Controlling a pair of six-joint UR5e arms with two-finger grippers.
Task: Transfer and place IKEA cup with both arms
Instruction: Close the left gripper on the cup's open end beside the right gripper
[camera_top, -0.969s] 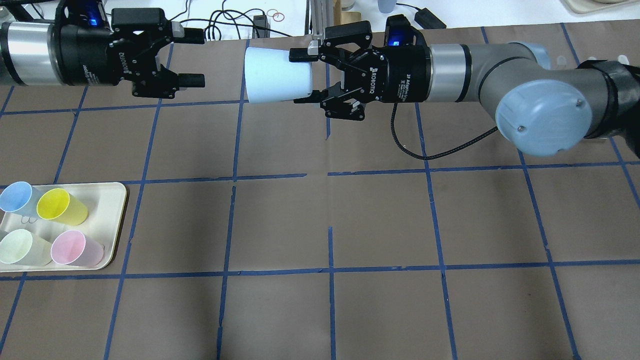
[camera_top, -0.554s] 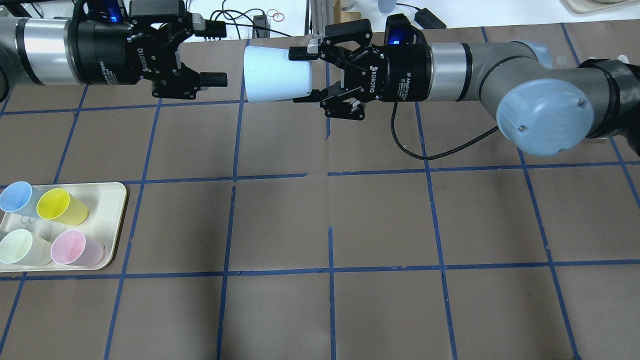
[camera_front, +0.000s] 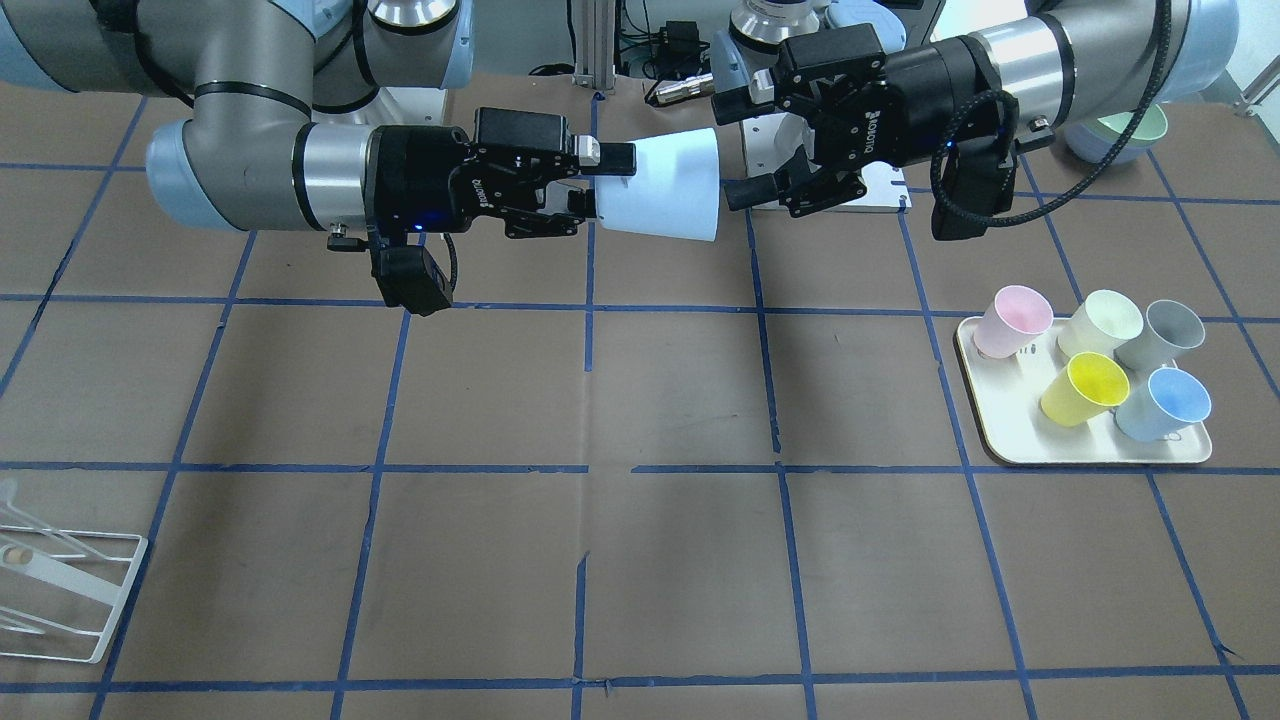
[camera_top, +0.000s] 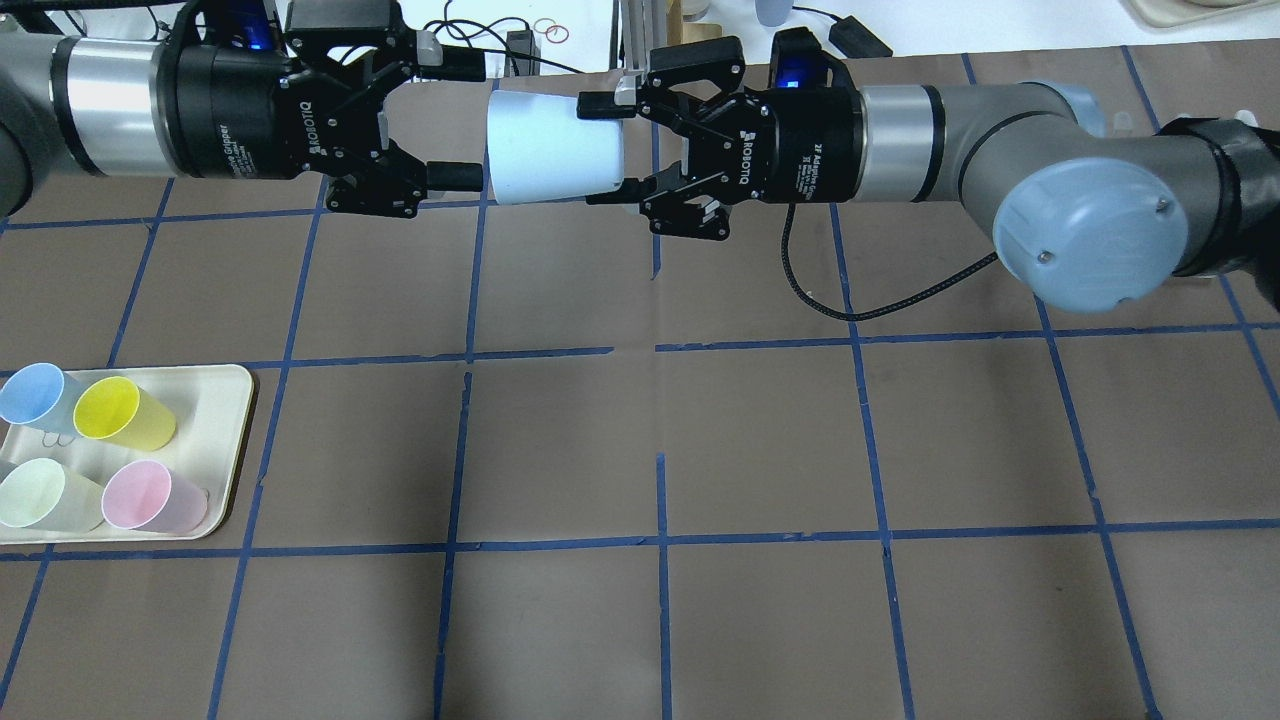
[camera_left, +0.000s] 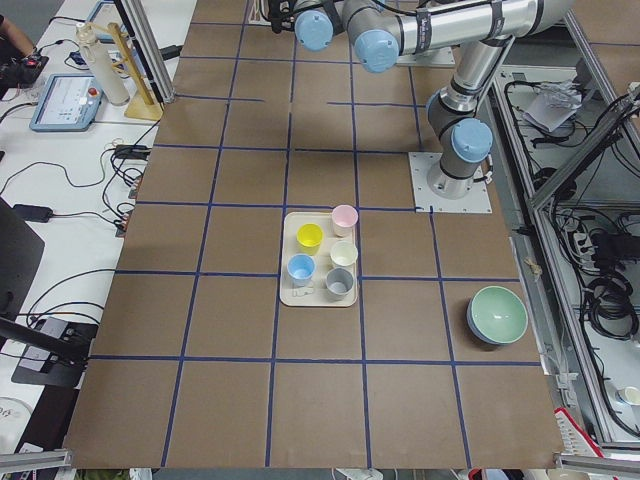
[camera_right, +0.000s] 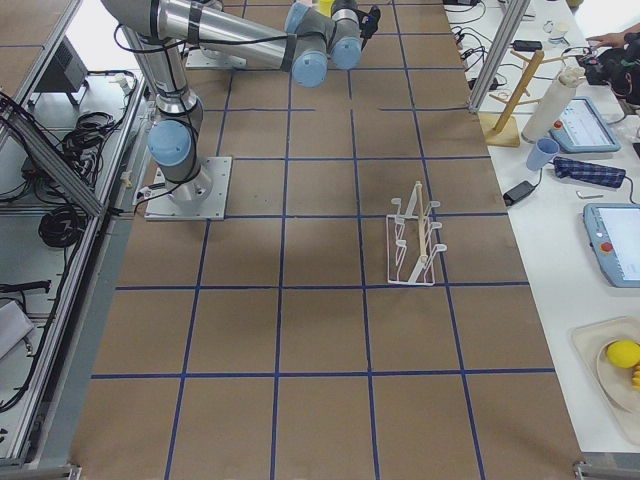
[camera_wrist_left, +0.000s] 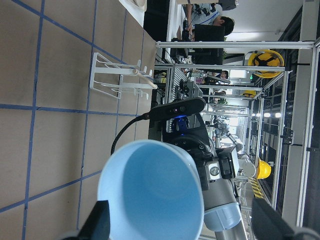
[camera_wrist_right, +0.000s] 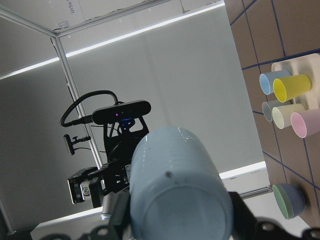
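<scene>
**IKEA cup** (camera_top: 550, 148): pale blue, lying sideways in the air above the desk (camera_top: 760, 440). It is well apart from the tray (camera_top: 225, 400), off toward the robot's right.

**Right pincer** (camera_top: 597, 150): clamped across the cup's narrow base end.

**Left pincer** (camera_top: 468, 120): spread wide and gripping nothing. It faces the cup's mouth, with its fingertips just beside the rim.

**Tray:** carries five cups standing mouth-up:
- blue twin cup (camera_top: 30, 392)
- yellow cup (camera_top: 110, 410)
- pale green cup (camera_top: 35, 492)
- pink cup (camera_top: 150, 495)
- grey cup (camera_front: 1170, 330)
</scene>
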